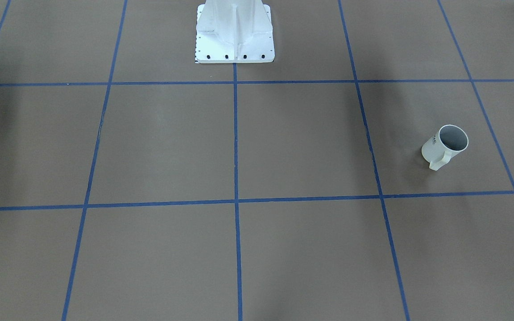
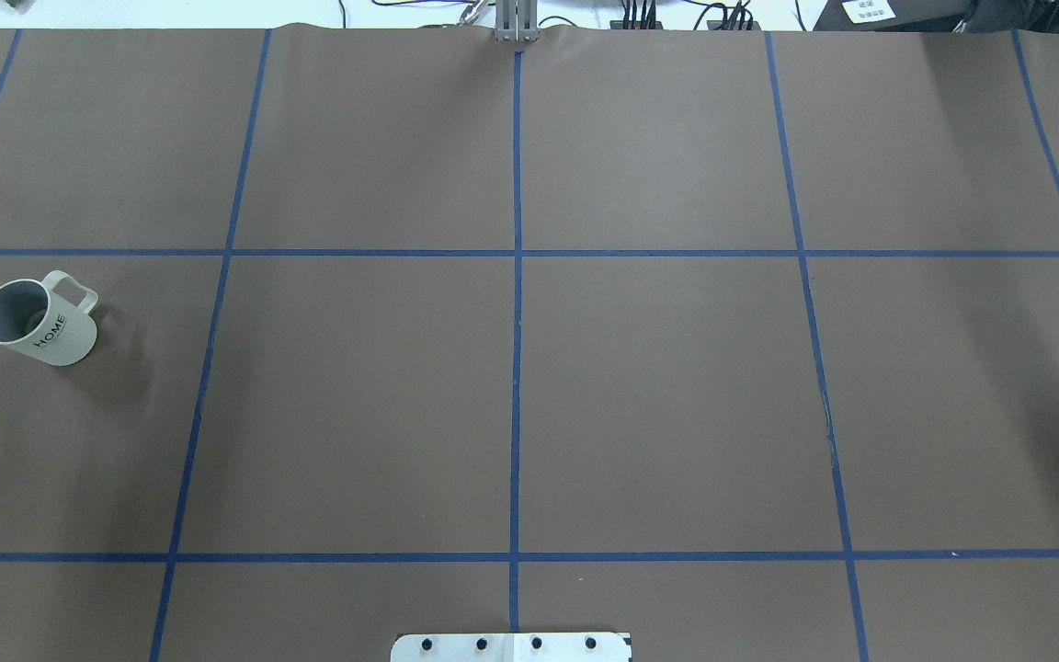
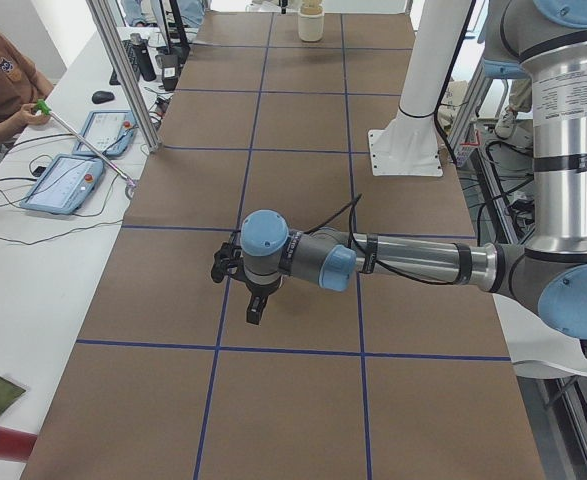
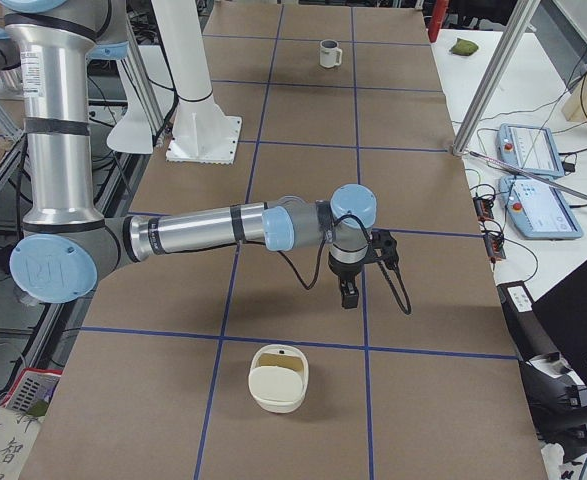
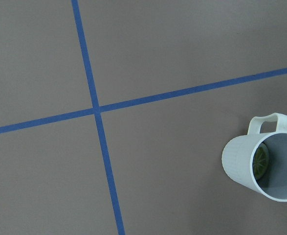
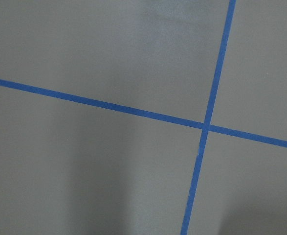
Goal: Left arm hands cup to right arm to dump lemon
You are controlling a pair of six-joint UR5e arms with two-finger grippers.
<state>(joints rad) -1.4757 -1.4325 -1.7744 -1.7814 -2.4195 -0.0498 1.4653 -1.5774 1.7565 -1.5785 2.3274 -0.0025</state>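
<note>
The white mug [image 2: 51,336] stands upright near the surface's [image 2: 658,395] left end, the lemon [image 5: 260,161] inside. Whether the left hand [image 3: 258,308] or right hand [image 4: 348,292] is clenched, I cannot tell; a cream tub [image 4: 278,380] sits near the right hand.

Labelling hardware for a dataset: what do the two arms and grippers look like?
Both are silver tubes with grey joints and light-blue caps. The left arm carries a black cable, and the left gripper is black. The right arm has a loose black cable beside the slim black right gripper.
</note>
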